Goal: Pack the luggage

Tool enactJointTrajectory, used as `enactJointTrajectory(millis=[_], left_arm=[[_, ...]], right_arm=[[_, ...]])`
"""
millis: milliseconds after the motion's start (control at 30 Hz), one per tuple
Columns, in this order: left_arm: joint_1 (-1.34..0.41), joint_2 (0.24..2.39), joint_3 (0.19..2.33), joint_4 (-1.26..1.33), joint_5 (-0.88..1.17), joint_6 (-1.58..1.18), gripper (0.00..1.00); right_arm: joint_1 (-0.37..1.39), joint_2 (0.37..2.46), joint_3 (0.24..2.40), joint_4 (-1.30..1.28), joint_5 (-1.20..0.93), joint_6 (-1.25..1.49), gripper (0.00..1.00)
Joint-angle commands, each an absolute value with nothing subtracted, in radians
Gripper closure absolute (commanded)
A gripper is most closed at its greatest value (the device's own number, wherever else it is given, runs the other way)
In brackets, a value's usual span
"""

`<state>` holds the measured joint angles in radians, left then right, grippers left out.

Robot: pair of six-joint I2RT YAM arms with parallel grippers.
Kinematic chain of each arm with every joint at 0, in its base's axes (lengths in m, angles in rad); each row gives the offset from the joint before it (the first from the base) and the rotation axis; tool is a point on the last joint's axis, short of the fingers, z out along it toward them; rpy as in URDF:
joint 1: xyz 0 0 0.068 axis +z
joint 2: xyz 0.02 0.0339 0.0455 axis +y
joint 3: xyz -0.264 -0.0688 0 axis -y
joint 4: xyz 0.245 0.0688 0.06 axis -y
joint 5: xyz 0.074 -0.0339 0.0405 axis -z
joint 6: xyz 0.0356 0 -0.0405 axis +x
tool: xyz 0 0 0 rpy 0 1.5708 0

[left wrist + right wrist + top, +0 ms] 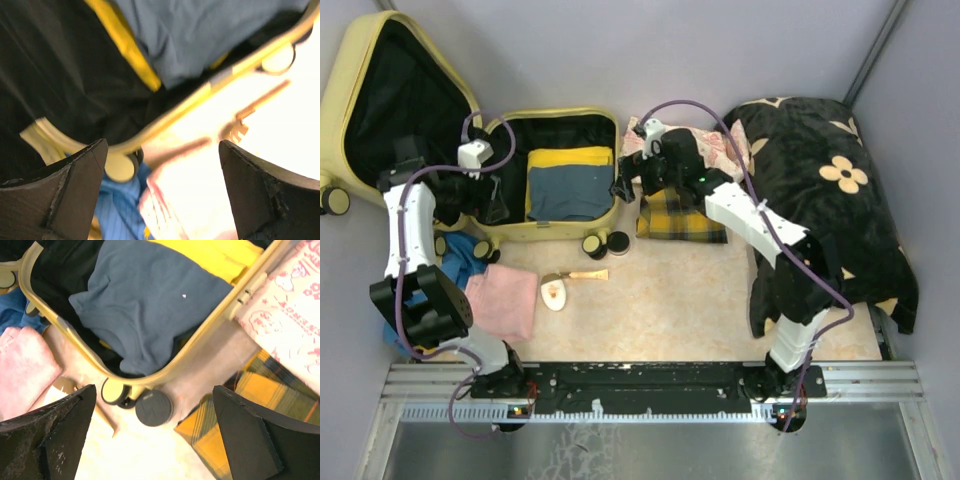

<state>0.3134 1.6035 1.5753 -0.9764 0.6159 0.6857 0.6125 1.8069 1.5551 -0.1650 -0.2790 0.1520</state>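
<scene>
I'd call this under way but well short of done. The luggage [545, 232] sits open at the far left of the table with its lid swung out, and only a grey-blue garment [570, 192] and a yellow garment [570, 157] are folded into its base. Not yet packed are a pink towel [505, 300], a blue cloth [460, 255], a plaid cloth [675, 215], a pink printed cloth [720, 145] and a small black round tin [617, 242]. My left gripper [162, 192] is spread wide and holds nothing. The luggage rim [200, 95] runs across just beyond its fingertips, a wheel [120, 167] sits by the left finger, and the blue cloth [120, 205] and the towel lie between the fingers. My right gripper [150, 437] is also wide and empty. The rim's rounded corner [200, 347] curves beyond its tips, the tin [153, 407] lies between the fingers, the towel [22, 365] is outside the left finger, and the plaid cloth [260, 405] is by the right one. That hard rim is the edge I'd worry about, so anything carried in has to rise over it. Bare black lining beyond my left fingers looks like the best open room, and the lid half shows only lining. On the right, the big black flowered cloth [820, 170] crowds my right arm.
</scene>
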Motion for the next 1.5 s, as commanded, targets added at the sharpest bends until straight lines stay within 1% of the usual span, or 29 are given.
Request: enactJointTrajectory(millis=[0, 100, 200, 267, 367, 467, 633, 733, 833, 933, 1033, 1100, 1133, 1200, 1267, 1400, 1467], left_arm=[[0.377, 1.547, 1.512, -1.306, 0.632, 1.052, 0.05], [0.381, 1.493, 1.402, -1.334, 0.568, 1.131, 0.11], [0.379, 1.438, 1.228, -1.318, 0.523, 1.197, 0.14], [0.379, 1.41, 1.122, -1.277, 0.467, 1.209, 0.16], [0.379, 1.404, 1.004, -1.207, 0.405, 1.221, 0.24], [0.375, 1.407, 0.922, -1.12, 0.376, 1.225, 0.27], [0.325, 1.459, 0.838, -1.009, 0.361, 1.197, 0.35], [0.253, 1.489, 0.819, -0.951, 0.37, 1.153, 0.36], [0.142, 1.515, 0.817, -0.889, 0.372, 1.08, 0.37], [0.066, 1.547, 0.848, -0.863, 0.385, 1.028, 0.37], [0.052, 1.562, 0.918, -0.9, 0.398, 1.009, 0.36], [0.064, 1.517, 0.94, -0.936, 0.41, 1.012, 0.33], [0.085, 1.485, 0.949, -0.953, 0.431, 1.015, 0.29], [0.15, 1.411, 0.97, -0.984, 0.48, 1.006, 0.21], [0.245, 1.358, 0.992, -0.997, 0.527, 0.972, 0.15], [0.405, 1.314, 0.998, -1.017, 0.566, 0.884, 0.08], [0.467, 1.311, 0.973, -0.995, 0.569, 0.833, 0.07]], right_arm=[[0.594, 1.668, 1.47, -0.171, -0.341, 0.147, 0.01], [0.586, 1.596, 1.408, -0.182, -0.332, 0.146, 0.01], [0.579, 1.553, 1.352, -0.183, -0.315, 0.145, 0.01], [0.578, 1.529, 1.324, -0.182, -0.306, 0.139, 0.01], [0.574, 1.512, 1.303, -0.187, -0.301, 0.14, 0.01], [0.572, 1.505, 1.298, -0.191, -0.303, 0.141, 0.01], [0.561, 1.499, 1.288, -0.191, -0.297, 0.154, 0.01], [0.552, 1.492, 1.279, -0.191, -0.297, 0.16, 0.01], [0.544, 1.49, 1.272, -0.19, -0.295, 0.164, 0.01], [0.54, 1.489, 1.271, -0.189, -0.295, 0.167, 0.01], [0.537, 1.488, 1.271, -0.19, -0.295, 0.167, 0.01], [0.534, 1.482, 1.271, -0.193, -0.294, 0.166, 0.01], [0.531, 1.478, 1.268, -0.192, -0.293, 0.166, 0.01], [0.527, 1.469, 1.261, -0.192, -0.293, 0.167, 0.01], [0.524, 1.463, 1.25, -0.188, -0.293, 0.173, 0.01], [0.522, 1.455, 1.237, -0.181, -0.296, 0.19, 0.01], [0.52, 1.454, 1.233, -0.176, -0.296, 0.198, 0.01]])
